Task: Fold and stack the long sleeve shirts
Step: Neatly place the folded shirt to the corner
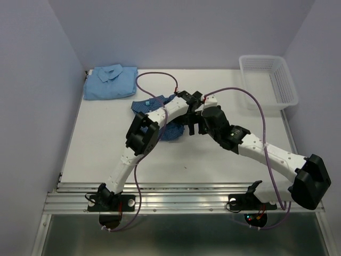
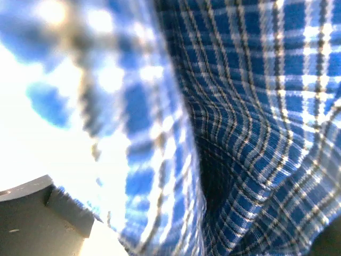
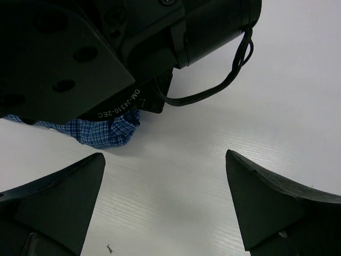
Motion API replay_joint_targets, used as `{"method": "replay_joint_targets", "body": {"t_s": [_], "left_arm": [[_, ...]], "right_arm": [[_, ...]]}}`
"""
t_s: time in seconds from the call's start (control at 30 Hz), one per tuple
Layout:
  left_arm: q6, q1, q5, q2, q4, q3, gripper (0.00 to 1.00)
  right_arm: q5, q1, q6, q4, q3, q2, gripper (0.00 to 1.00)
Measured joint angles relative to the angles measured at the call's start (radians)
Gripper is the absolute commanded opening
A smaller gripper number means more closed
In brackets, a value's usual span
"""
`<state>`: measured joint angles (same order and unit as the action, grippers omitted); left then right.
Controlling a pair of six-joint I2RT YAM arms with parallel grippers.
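The dark blue checked shirt lay bunched on the tabletop beneath my left fingers (open, not gripping it); my right fingers gaped, empty. Arms so crowded could collide, dragging cloth.

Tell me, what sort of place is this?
Probably a robotics test cell: a white table boxed in by plain walls, two robot arms on a metal rail, and a folded light blue shirt.

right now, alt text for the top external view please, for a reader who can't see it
The left arm and right arm lean in and meet over a crumpled dark blue checked shirt in the middle of a white table. A folded light blue shirt lies at its far left corner; a white mesh basket sits far right.
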<state>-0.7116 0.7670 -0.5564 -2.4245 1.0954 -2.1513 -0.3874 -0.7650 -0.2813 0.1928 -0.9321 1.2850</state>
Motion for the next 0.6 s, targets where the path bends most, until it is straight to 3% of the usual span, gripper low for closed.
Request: {"method": "replay_joint_targets", "body": {"t_s": [0.23, 0.47, 0.6], "left_arm": [[0.056, -0.003, 0.058, 0.086, -0.054, 0.001, 0.99], [0.234, -0.003, 0.264, 0.346, -0.316, 0.042, 0.99], [0.288, -0.006, 0.313, 0.382, -0.385, -0.003, 0.99]], "right_arm": [[-0.005, 0.0, 0.001, -0.002, 0.008, -0.058, 1.0], [0.01, 0.0, 0.007, -0.001, 0.044, -0.183, 1.0], [0.035, 0.0, 0.021, -0.012, 0.055, -0.244, 1.0]]}}
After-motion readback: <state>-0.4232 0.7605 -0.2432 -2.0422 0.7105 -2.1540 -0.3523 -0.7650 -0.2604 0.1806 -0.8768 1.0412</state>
